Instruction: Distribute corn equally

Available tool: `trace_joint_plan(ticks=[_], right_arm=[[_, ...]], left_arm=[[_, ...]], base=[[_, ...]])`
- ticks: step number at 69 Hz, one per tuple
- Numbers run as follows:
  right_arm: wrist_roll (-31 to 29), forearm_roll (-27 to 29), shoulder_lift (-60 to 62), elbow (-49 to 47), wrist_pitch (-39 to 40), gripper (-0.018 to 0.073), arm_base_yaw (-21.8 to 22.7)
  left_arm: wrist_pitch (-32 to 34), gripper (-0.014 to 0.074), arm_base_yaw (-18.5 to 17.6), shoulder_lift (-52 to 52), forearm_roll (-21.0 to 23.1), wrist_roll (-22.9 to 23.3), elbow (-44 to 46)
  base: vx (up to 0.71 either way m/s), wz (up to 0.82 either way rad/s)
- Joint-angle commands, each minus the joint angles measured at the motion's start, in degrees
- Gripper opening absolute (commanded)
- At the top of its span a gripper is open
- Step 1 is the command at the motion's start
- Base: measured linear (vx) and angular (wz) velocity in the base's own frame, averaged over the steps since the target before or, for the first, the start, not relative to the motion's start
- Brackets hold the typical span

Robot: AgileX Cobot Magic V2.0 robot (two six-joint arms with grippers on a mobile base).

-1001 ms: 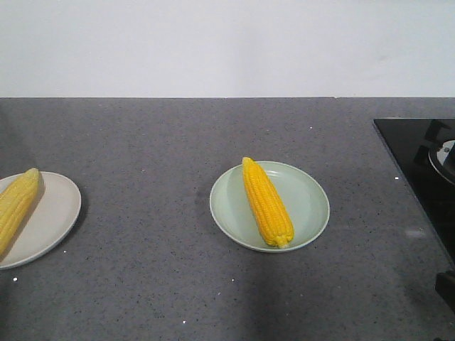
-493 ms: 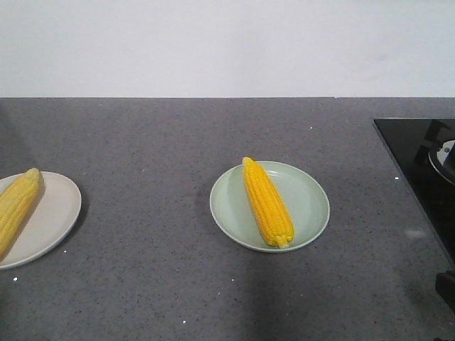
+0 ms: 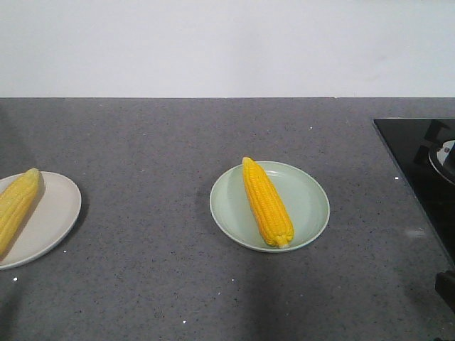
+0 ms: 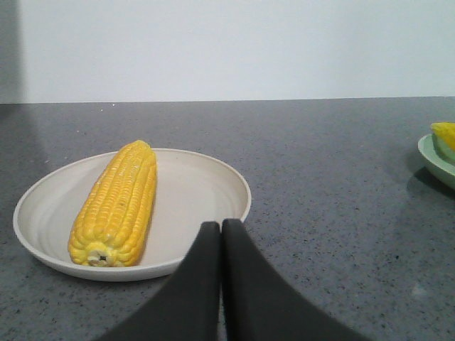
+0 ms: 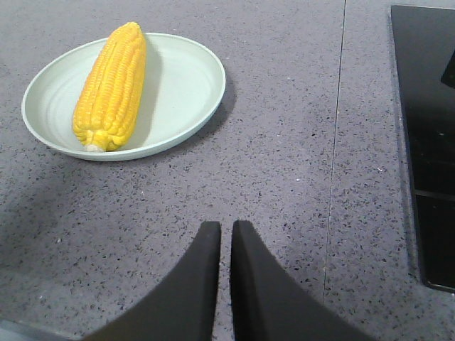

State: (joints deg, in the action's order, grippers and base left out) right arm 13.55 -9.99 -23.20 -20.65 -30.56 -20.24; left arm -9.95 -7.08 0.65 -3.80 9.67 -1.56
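One corn cob (image 3: 266, 202) lies on a pale green plate (image 3: 309, 202) in the middle of the grey counter; the right wrist view shows the same cob (image 5: 111, 85) and plate (image 5: 188, 78). A paler corn cob (image 3: 15, 206) lies on a white plate (image 3: 53, 213) at the left edge, also in the left wrist view as cob (image 4: 116, 202) and plate (image 4: 202, 188). My left gripper (image 4: 221, 226) is shut and empty, just before the white plate's near rim. My right gripper (image 5: 225, 227) is shut with a thin slit, empty, over bare counter nearer than the green plate.
A black glass cooktop (image 3: 419, 167) takes up the right side of the counter, its edge seen in the right wrist view as cooktop (image 5: 426, 128). A white wall (image 3: 227, 46) backs the counter. A dark arm part (image 3: 446, 288) shows at the lower right edge.
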Motion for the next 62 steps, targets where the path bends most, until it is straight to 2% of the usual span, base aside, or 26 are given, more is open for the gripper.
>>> trace_joint_plan(ticks=[1, 62], right_arm=[[-0.13, -1.07, -0.34, -1.59, 3.84, -0.0008, 0.19], [-0.13, -1.07, -0.34, -1.59, 3.84, -0.0008, 0.19]], left_arm=[[4.38, -0.0009, -0.40, 1.02, 0.56, 0.57, -0.14], [4.37, -0.0009, -0.32, 0.89, 0.48, 0.49, -0.10]], base=[[0.00, 0.00], [0.00, 0.00]])
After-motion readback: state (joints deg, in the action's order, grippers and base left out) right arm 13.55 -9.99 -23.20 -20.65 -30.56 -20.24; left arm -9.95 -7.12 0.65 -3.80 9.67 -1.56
